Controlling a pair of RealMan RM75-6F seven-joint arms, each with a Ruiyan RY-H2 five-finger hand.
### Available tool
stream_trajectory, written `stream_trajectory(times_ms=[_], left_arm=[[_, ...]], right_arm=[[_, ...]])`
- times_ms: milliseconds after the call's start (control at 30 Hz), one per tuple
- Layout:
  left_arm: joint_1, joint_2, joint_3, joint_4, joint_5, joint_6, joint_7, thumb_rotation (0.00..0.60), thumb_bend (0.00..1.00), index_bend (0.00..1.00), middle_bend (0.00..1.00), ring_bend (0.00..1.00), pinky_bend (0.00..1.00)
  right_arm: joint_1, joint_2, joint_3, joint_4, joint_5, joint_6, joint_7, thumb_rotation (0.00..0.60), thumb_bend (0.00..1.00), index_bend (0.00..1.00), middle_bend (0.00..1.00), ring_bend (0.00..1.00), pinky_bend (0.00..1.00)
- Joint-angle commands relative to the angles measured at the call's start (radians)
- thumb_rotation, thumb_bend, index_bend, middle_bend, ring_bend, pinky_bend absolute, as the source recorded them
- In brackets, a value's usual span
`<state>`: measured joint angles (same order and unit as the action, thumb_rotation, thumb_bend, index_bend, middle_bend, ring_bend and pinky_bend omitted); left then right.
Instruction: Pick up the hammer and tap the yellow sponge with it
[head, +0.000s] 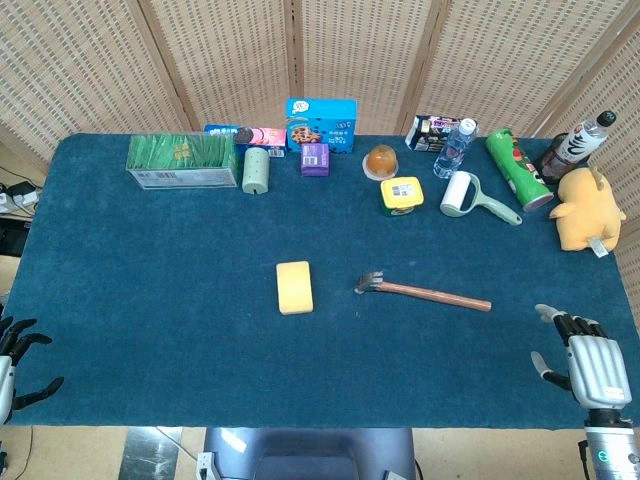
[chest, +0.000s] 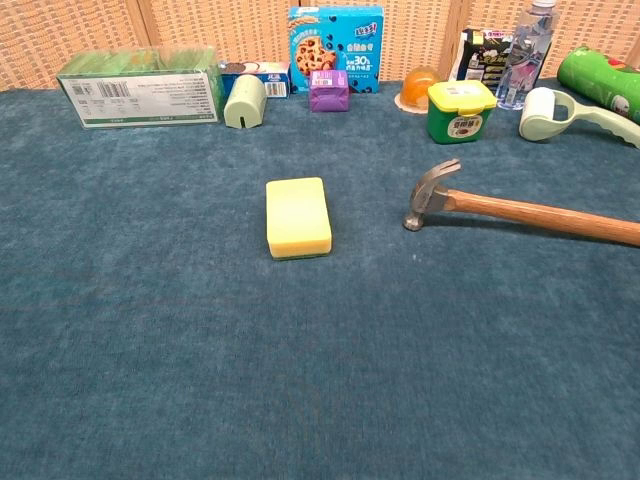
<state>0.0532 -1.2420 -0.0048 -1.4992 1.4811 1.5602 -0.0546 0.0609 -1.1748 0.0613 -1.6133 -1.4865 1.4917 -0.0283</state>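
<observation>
The hammer (head: 423, 291) is seen lying flat on the blue table (head: 150, 290), with its metal head turned toward the yellow sponge (head: 294, 287) and its wooden handle stretched out toward the robot's right side. The sponge is lying flat too, near the hammer head but not touching it. Nothing has been picked up yet, so the grab is judged to be the step in hand. The right hand (head: 585, 362) is seen at the near right edge of the table, with its fingers spread apart and nothing held in it. The left hand (head: 15, 360) is seen at the near left edge, with its fingers also spread and nothing held. The hammer is nearer to the right hand, so that hand is probably the one to be used. The handle should be gripped around the wood, back from the metal head, so the head can swing freely. The fingers should be kept wide until the handle sits between them, then closed tight all the way around, because a thin round handle could roll or slip. The hammer should be lifted straight up before it is carried over the sponge. A soft tap is all that is needed, since the sponge will squash. The boxes and bottles at the back (head: 320, 125) are well apart from the work
</observation>
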Motion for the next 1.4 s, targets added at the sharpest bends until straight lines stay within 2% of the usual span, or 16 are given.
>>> stream_trajectory(times_ms=[33,467,700,900,1167,1400], left_arm=[[-0.001,0.0,0.0,0.0,0.0,-0.002,0.0,0.6,0.14,0.37,0.19,0.08,0.08],[0.009,0.005,-0.007,0.001,0.003,0.02,-0.011,0.6,0.14,0.37,0.19,0.08,0.08],[0.0,0.002,-0.006,-0.007,0.008,0.007,0.003,0.6,0.14,0.37,0.19,0.08,0.08],[-0.016,0.002,-0.01,-0.019,0.011,-0.013,0.019,0.6,0.14,0.37,0.19,0.08,0.08],[-0.031,-0.004,-0.012,-0.014,-0.003,-0.045,0.025,0.6,0.14,0.37,0.19,0.08,0.08],[-0.031,-0.004,-0.013,-0.001,-0.017,-0.055,0.011,0.6,0.14,0.37,0.19,0.08,0.08]], right_arm=[[0.001,0.0,0.0,-0.001,0.0,-0.002,0.001,0.6,0.33,0.22,0.34,0.33,0.28],[0.003,0.001,0.007,0.002,0.003,-0.004,0.015,0.6,0.34,0.22,0.34,0.33,0.28],[0.039,-0.006,0.014,-0.006,-0.02,-0.041,0.037,0.6,0.33,0.23,0.34,0.33,0.28],[0.13,-0.021,0.041,-0.032,-0.014,-0.159,0.04,0.6,0.34,0.22,0.34,0.33,0.29],[0.277,-0.072,0.103,-0.047,0.113,-0.375,-0.004,0.6,0.33,0.2,0.32,0.31,0.29],[0.367,-0.151,0.131,0.011,0.204,-0.475,-0.07,0.6,0.33,0.2,0.32,0.31,0.29]])
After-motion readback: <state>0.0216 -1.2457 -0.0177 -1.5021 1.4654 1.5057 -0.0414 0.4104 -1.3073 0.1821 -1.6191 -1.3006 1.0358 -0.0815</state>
